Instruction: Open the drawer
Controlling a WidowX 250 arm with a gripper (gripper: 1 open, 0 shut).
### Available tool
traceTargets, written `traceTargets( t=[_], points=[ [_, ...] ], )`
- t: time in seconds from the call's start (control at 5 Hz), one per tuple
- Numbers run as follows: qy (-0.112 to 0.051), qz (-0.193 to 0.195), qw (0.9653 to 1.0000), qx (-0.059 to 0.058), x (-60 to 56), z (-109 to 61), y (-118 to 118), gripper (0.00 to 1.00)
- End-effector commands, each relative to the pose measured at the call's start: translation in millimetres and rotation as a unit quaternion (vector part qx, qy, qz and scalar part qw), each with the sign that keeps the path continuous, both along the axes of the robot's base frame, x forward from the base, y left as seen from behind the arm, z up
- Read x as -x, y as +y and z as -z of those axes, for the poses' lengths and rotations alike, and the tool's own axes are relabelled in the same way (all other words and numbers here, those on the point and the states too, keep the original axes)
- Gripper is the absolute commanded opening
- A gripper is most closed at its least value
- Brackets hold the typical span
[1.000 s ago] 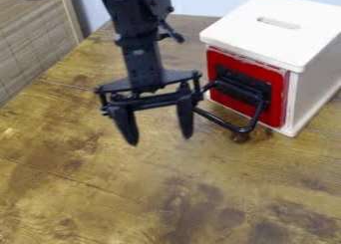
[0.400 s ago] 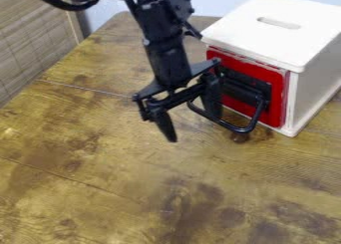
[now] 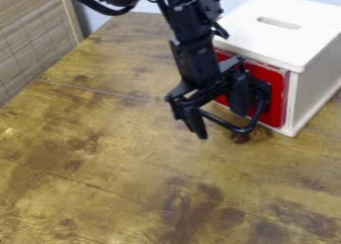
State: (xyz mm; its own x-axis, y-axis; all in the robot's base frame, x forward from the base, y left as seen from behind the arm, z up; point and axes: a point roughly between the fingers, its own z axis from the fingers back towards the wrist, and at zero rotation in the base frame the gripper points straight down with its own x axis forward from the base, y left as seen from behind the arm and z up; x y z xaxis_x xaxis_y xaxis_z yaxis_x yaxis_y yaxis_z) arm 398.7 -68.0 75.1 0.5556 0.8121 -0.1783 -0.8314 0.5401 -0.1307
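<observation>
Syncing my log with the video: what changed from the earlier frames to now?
Pincer moved right, to the drawer's black handle; whether it grips is unclear. Drawer and white housing stayed put, drawer apparently shut.

The red box-shaped drawer with a red front panel and a large black wire loop handle [image 3: 277,97] sits shut in the lower part of the white cube housing with the slotted top [image 3: 273,31], over on the right side of the brown wooden table [image 3: 120,168]. Its upright front faces the near left from where I stand, partly hidden behind the black robot arm [image 3: 196,64], and the handle sticks out low, just above the wood.
</observation>
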Motion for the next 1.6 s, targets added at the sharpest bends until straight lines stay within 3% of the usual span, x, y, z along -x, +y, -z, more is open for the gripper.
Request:
traceTargets(
  t=[0.0, 0.2, 0.6, 1.0, 1.4],
  points=[
    [-0.035, -0.018, 0.9992, 0.006, -18.5, -15.2, 12.8, 1.0],
    [-0.032, -0.032, 0.999, 0.003, -26.0, -5.7, 25.2, 1.0],
    [-0.029, -0.099, 0.9947, 0.005, -16.2, -5.7, 31.1, 1.0],
    [-0.028, -0.09, 0.9955, 0.007, -21.6, -21.1, 8.3, 1.0],
    [-0.026, -0.092, 0.9953, 0.011, -20.4, -18.3, 3.5, 1.0]
  ],
)
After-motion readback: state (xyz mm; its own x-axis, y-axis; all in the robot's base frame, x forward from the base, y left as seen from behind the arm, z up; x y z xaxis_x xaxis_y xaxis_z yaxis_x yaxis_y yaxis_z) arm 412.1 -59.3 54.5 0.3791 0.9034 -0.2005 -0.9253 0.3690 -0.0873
